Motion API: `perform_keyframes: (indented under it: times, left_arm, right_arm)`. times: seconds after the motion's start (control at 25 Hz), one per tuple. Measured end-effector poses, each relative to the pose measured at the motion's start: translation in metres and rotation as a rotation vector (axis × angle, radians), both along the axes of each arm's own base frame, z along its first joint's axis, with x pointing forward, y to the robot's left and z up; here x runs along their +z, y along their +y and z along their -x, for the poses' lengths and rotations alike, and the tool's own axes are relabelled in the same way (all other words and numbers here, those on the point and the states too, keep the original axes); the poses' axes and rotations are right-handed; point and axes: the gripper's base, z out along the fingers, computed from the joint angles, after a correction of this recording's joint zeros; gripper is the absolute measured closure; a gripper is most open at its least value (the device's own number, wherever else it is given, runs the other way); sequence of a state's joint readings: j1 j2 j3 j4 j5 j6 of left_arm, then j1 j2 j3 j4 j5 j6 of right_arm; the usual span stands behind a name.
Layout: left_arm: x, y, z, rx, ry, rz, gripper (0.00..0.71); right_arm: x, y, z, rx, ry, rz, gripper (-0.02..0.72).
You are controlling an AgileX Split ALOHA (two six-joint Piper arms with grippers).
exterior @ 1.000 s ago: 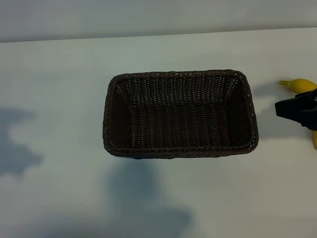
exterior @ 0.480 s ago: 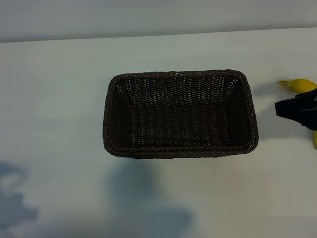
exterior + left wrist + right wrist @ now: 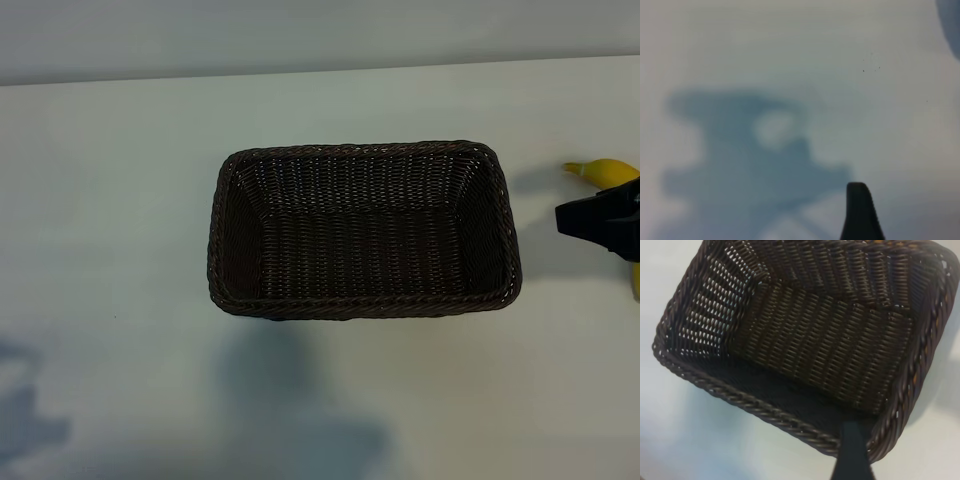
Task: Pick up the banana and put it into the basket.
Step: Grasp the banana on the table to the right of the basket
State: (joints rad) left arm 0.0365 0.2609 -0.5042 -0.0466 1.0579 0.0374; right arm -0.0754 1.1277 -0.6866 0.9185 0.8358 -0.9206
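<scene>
White table (image 3: 120,200) bears unlabelled basket (image 3: 365,300); banana (image 3: 607,171) beside it.

Open worktop (image 3: 110,200) all round basket (image 3: 365,305); only right tool (image 3: 600,222) over banana (image 3: 606,171) crowding right edge.

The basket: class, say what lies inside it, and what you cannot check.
Inside the basket only its bare woven floor and walls show; nothing lies in it. The banana lies outside, on the table, partly covered by the right gripper. Whatever is beneath the basket stays hidden.
</scene>
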Motion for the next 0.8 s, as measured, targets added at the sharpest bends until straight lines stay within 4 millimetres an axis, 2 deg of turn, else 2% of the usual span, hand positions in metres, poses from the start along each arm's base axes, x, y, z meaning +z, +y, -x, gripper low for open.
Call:
perform_keyframes:
  times: [0.16,0.48,0.8]
  left_arm:
    - [0.001,0.0,0.007,0.0,-0.046,-0.002,0.215]
    - [0.002,-0.001,0.039,0.0,-0.267,-0.01,0.215]
    - [0.001,-0.001,0.038,0.0,-0.267,-0.01,0.215]
  right_arm:
    - [0.0,-0.001,-0.002,-0.021,-0.01,0.004,0.178]
    - [0.001,-0.003,-0.004,-0.099,0.018,-0.029,0.178]
    - [0.001,-0.006,-0.009,-0.134,0.022,-0.022,0.178]
